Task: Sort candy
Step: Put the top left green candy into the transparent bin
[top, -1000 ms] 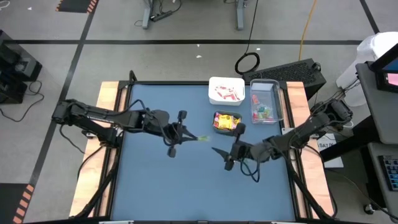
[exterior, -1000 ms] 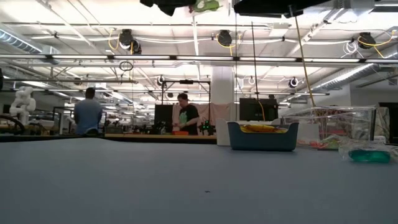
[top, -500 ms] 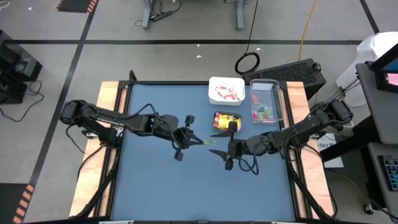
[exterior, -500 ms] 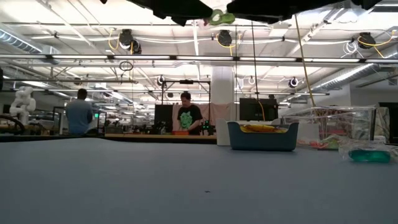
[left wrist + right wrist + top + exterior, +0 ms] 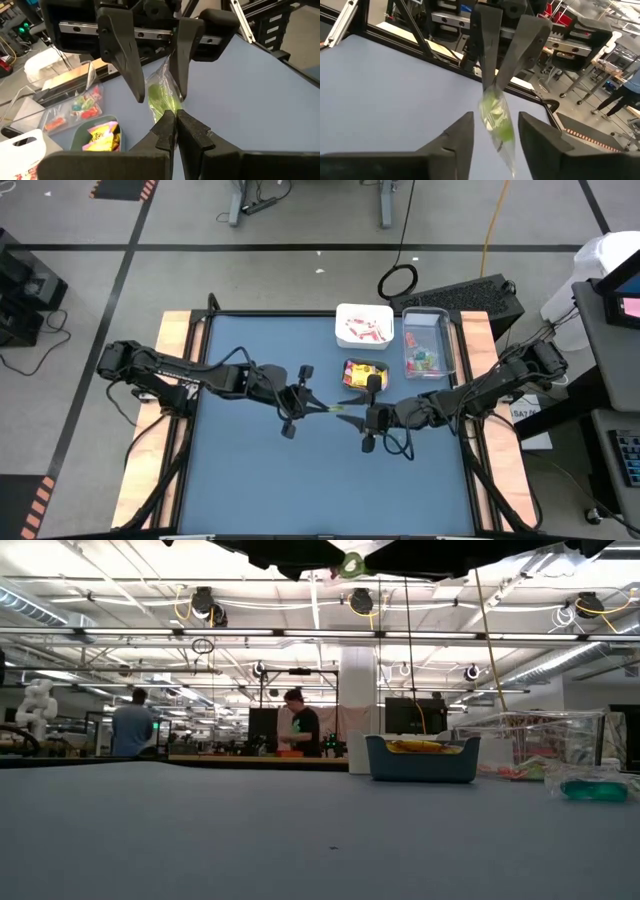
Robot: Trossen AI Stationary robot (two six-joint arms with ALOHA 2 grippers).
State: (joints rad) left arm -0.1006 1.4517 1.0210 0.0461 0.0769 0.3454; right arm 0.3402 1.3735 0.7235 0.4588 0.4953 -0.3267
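From above, both arms meet over the middle of the blue table (image 5: 250, 470): the left gripper (image 5: 305, 405) and the right gripper (image 5: 362, 412) face each other with 1 green clear-wrapped candy (image 5: 335, 409) bridging the gap, its long axis lying along the line between them. Just beyond sit the teal container (image 5: 364, 375) of yellow packets, the white container (image 5: 364, 326) and the clear container (image 5: 428, 344). At table height, both arms hang high at the top edge with the green candy (image 5: 351, 564) between them, well above the surface; 2 people stand in the room behind. The left wrist camera shows the left gripper (image 5: 175, 126) pinched together on 1 end of the candy (image 5: 162, 97), while the right arm's 2 fingers stand apart on either side of it. The right wrist camera confirms this: the right gripper (image 5: 495, 132) is spread, the candy (image 5: 496, 120) hanging between its fingers. The handover turns on the right fingers closing across the wrapper.
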